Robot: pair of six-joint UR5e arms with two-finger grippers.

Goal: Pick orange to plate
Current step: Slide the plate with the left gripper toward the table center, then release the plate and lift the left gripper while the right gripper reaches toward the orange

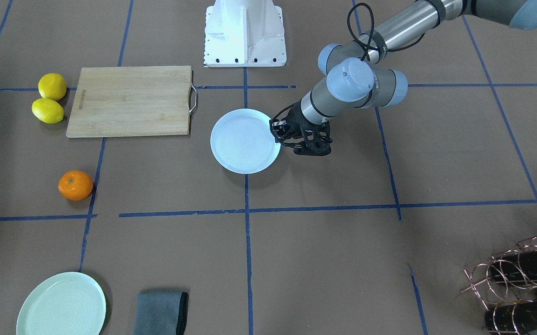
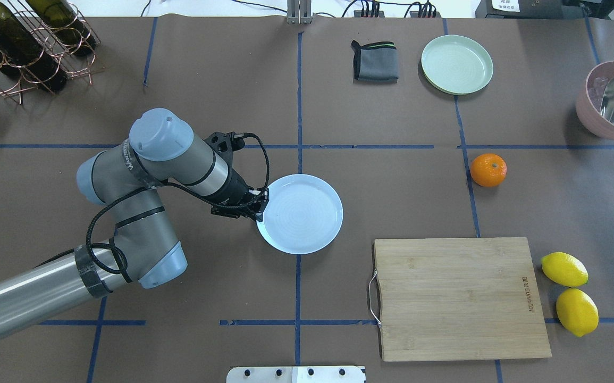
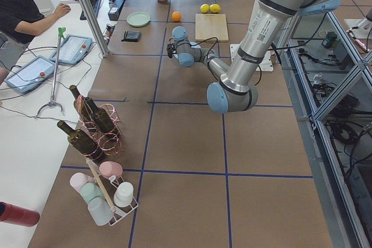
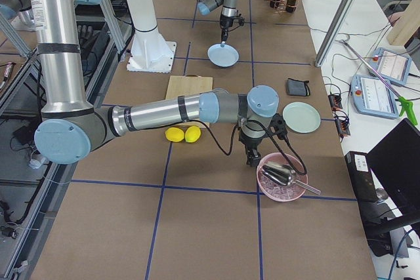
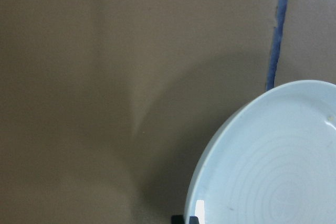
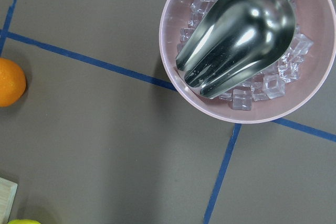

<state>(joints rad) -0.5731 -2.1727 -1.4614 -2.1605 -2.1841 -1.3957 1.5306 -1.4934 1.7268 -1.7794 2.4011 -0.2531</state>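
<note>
Your orange (image 2: 488, 170) sits on the surface, right of centre in the overhead view, well apart from the plate (image 2: 300, 214). The left gripper (image 2: 260, 210) is clenched on the plate's left rim. You cannot tell the state of the right gripper (image 4: 251, 160), near the bowl (image 6: 257, 116).

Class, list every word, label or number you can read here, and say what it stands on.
Cutting board: engraved mark along one short edge, too small to read.
Left arm: lettering on its tube, too blurred to read.
Nothing else legible.
</note>
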